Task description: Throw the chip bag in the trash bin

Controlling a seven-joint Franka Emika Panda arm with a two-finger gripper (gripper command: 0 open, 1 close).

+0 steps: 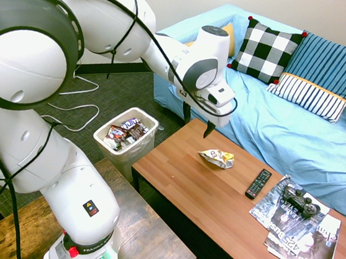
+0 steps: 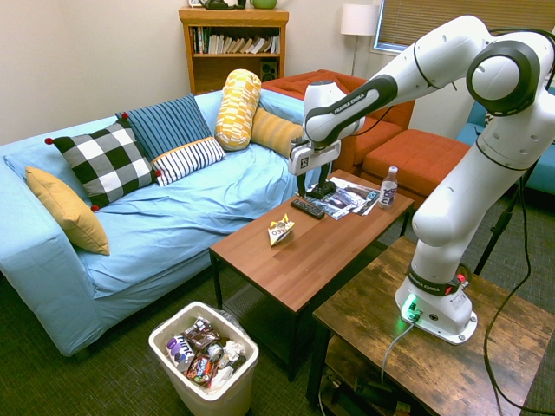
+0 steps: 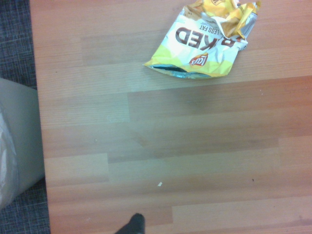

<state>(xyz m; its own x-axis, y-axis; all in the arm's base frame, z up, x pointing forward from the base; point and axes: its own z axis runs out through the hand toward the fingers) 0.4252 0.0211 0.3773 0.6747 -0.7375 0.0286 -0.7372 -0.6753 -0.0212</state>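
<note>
White arm (image 1: 82, 188) foremost; claw (image 1: 197, 121) open, apparently above the table (image 1: 185, 184), wood between chip bag (image 1: 217, 158) and edges.

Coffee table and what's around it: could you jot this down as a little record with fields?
chip bag: crumpled, lying on the coffee table, print reading "BAKED"
bin: on the floor beside the table's end, wrappers inside
gripper: open, above the table, holding nothing
remote: black, on the table
game controller: on the magazines
bottle: clear, white cap, standing on the table
sofa: light blue cover, several cushions
job status: bag not yet in the bin
</note>
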